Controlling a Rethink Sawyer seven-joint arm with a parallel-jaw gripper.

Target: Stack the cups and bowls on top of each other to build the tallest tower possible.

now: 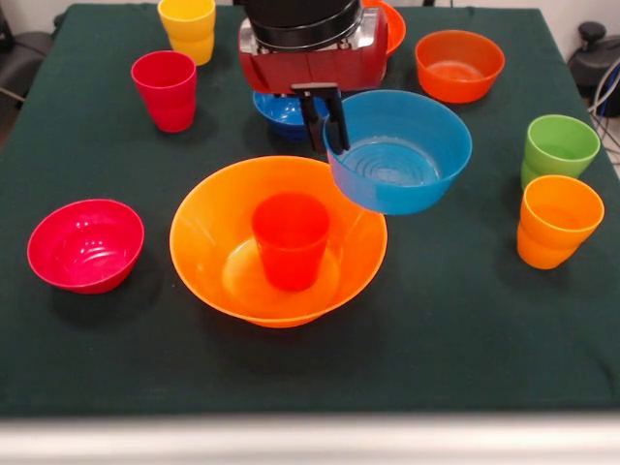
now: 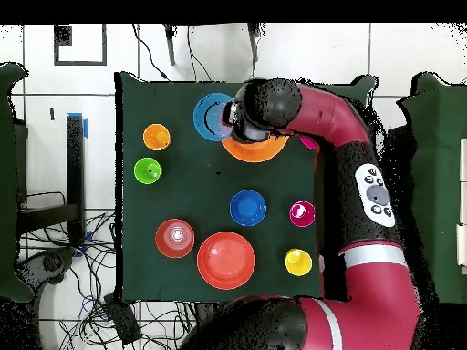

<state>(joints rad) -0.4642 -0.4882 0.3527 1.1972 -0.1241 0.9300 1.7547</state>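
1. The end effector point(image 1: 325, 118), in the upper middle of the front view, is pinching the near rim of the light blue bowl point(image 1: 402, 150) between its two black fingers and carrying it tilted above the bench point(image 1: 97, 358)
2. The light blue bowl is hanging just right of and above the large orange bowl point(image 1: 276, 242), at frame centre, which is holding the red-orange cup point(image 1: 291, 237) upright inside it; this is the start of the tower
3. Risk, as I am judging it: the grip is on one rim edge only, so the bowl could be swinging or slipping out; lowered off-centre or still tilted, it could be sliding off the cup's narrow mouth or knocking that cup over
4. Cups I am counting, five: red-orange in the bowl, crimson point(image 1: 166, 89) and yellow point(image 1: 188, 29) upper left, green point(image 1: 559, 147) and orange point(image 1: 556, 221) at right
5. Bowls, six: the large orange, the light blue, magenta point(image 1: 85, 244) at left, dark blue point(image 1: 281, 111) behind the end effector, orange-red point(image 1: 458, 65) upper right, and a red-orange one point(image 1: 393, 24) partly hidden at the top
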